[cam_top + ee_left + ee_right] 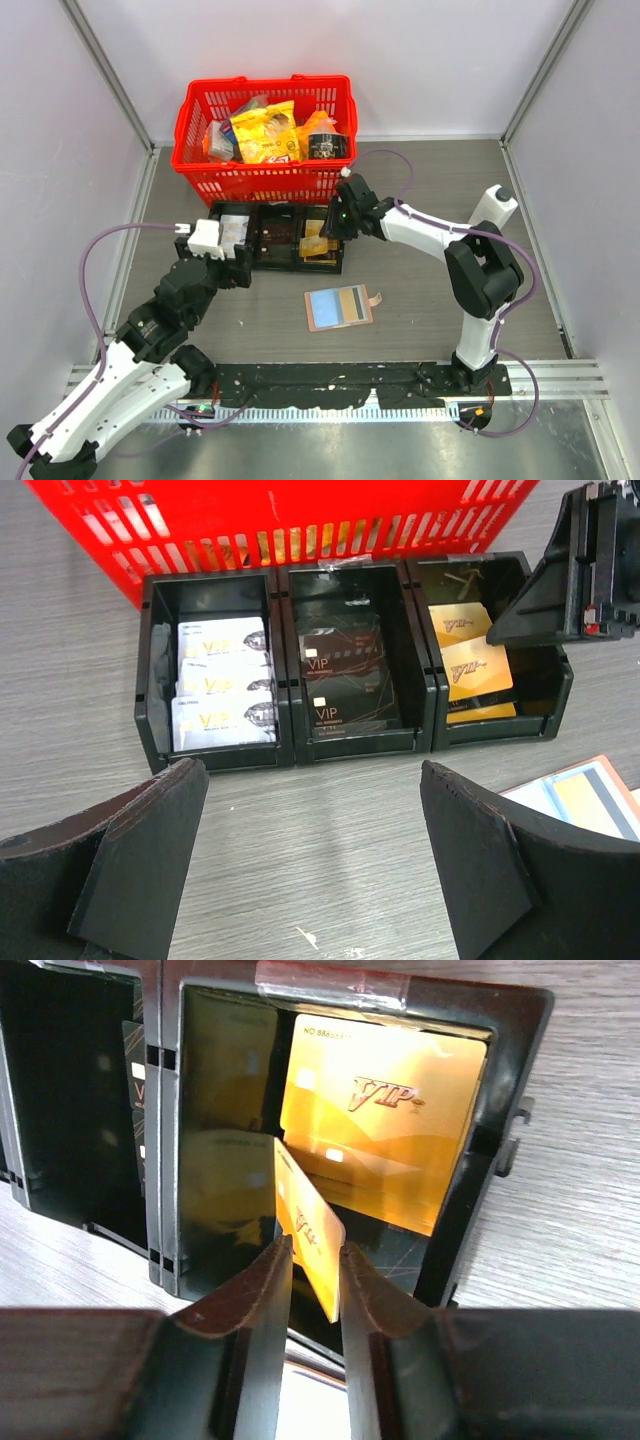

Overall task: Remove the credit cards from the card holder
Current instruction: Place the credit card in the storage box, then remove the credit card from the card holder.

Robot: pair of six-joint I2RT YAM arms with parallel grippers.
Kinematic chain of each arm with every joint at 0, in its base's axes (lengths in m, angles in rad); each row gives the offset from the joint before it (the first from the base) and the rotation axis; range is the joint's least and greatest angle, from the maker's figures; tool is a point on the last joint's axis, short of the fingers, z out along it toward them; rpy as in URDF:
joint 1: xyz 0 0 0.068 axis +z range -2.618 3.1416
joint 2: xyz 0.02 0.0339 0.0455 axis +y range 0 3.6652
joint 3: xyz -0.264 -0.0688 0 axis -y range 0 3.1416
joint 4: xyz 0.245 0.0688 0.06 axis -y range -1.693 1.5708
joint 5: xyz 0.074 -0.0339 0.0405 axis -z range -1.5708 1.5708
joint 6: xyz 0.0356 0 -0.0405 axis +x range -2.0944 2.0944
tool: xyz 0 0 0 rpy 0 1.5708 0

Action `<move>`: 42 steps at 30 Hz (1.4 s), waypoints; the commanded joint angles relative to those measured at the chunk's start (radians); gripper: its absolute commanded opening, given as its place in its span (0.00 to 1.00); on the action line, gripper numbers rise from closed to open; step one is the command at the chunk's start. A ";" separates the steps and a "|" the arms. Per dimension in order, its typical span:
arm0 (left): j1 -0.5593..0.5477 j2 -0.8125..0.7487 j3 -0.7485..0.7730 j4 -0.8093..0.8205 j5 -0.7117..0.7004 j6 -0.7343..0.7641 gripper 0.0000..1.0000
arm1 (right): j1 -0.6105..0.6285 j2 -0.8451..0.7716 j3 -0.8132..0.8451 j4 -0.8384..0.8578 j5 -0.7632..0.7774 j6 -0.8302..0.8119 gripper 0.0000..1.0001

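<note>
The card holder (pixel 322 322) lies open and flat on the table, light blue inside, with a gold credit card (pixel 352 303) showing in its right half. In the left wrist view only its corner (pixel 530 790) shows at the right edge. My right gripper (pixel 335 225) hangs over the tray's right compartment. Its jaws (pixel 315 1245) stand slightly apart with a tilted gold card (pixel 308 1225) loose between them, leaning on the right finger. More gold cards (pixel 385 1130) lie flat below it. My left gripper (pixel 315 780) is wide open above bare table in front of the tray, holding nothing.
A black three-compartment tray (pixel 258 266) holds white cards (pixel 220 685) on the left, dark cards (pixel 340 680) in the middle and gold cards (pixel 470 655) on the right. Just behind it stands a red basket (pixel 200 170) of packaged goods.
</note>
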 commanded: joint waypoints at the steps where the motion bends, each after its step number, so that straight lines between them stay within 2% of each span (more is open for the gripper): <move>1: 0.006 0.027 0.015 0.016 0.061 0.018 0.92 | -0.016 -0.068 0.061 -0.017 0.058 -0.040 0.33; 7: 0.006 0.106 0.055 0.003 0.162 -0.058 0.91 | -0.015 -0.186 0.019 -0.051 0.076 -0.080 0.37; 13: 0.004 0.241 0.127 -0.052 0.288 -0.187 0.86 | -0.012 -0.382 -0.121 -0.038 0.068 -0.110 0.50; 15: 0.000 0.279 0.136 -0.054 0.340 -0.228 0.85 | -0.009 -0.439 -0.168 -0.038 0.050 -0.117 0.52; 23: -0.109 0.368 0.080 0.024 0.328 -0.435 0.85 | 0.089 -0.629 -0.354 -0.074 0.156 -0.124 0.58; 27: -0.227 0.449 0.057 0.052 0.216 -0.587 0.83 | 0.171 -0.657 -0.428 -0.116 0.284 -0.086 0.57; 30: -0.286 0.524 0.060 0.056 0.158 -0.698 0.82 | 0.209 -0.654 -0.501 -0.099 0.312 -0.013 0.57; 33: -0.324 0.604 0.092 0.014 0.106 -0.813 0.86 | 0.227 -0.634 -0.547 -0.058 0.303 0.027 0.57; 35: -0.336 0.647 0.116 -0.016 0.092 -0.869 0.92 | 0.244 -0.619 -0.572 -0.042 0.311 0.040 0.56; 38: -0.342 0.689 0.109 0.031 0.131 -0.855 0.95 | 0.260 -0.570 -0.586 -0.042 0.329 0.058 0.56; 42: -0.350 0.675 0.046 0.131 0.144 -0.842 0.91 | 0.263 -0.534 -0.607 -0.016 0.315 0.063 0.53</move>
